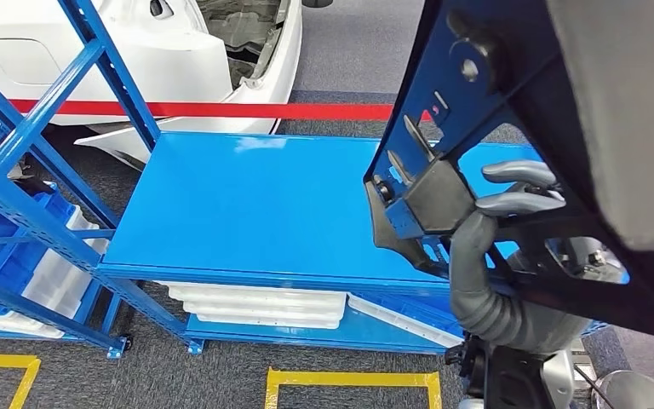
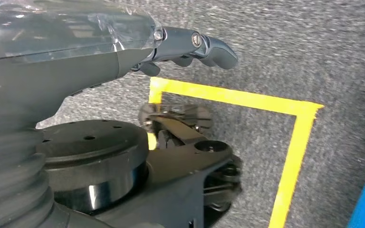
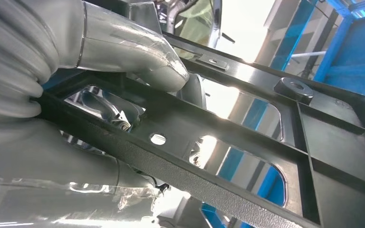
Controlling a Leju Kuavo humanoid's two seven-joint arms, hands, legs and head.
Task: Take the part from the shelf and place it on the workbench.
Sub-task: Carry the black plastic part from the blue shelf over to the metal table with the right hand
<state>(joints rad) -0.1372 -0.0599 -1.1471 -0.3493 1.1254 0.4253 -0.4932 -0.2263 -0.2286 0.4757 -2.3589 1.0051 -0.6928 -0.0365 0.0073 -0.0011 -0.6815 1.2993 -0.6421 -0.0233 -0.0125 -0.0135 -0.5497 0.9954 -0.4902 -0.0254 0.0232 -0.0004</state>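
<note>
The part [image 1: 477, 60] is a large black plastic frame with cut-outs and bolts, held up close to the camera at the right of the head view. My right hand [image 1: 494, 226] grips its lower bars, above the right end of the blue workbench top [image 1: 255, 204]. In the right wrist view my right hand [image 3: 123, 52] wraps its thumb and fingers around a bar of the black part [image 3: 247, 142]. My left hand [image 2: 171, 47] hangs over the grey floor, fingers extended and holding nothing.
A blue shelf rack [image 1: 25, 196] with white trays stands at the left. More white trays [image 1: 255, 302] lie under the workbench. A red barrier strip [image 1: 221, 109] and a white car body [image 1: 136, 51] are behind it. Yellow floor lines [image 1: 349, 379] run in front.
</note>
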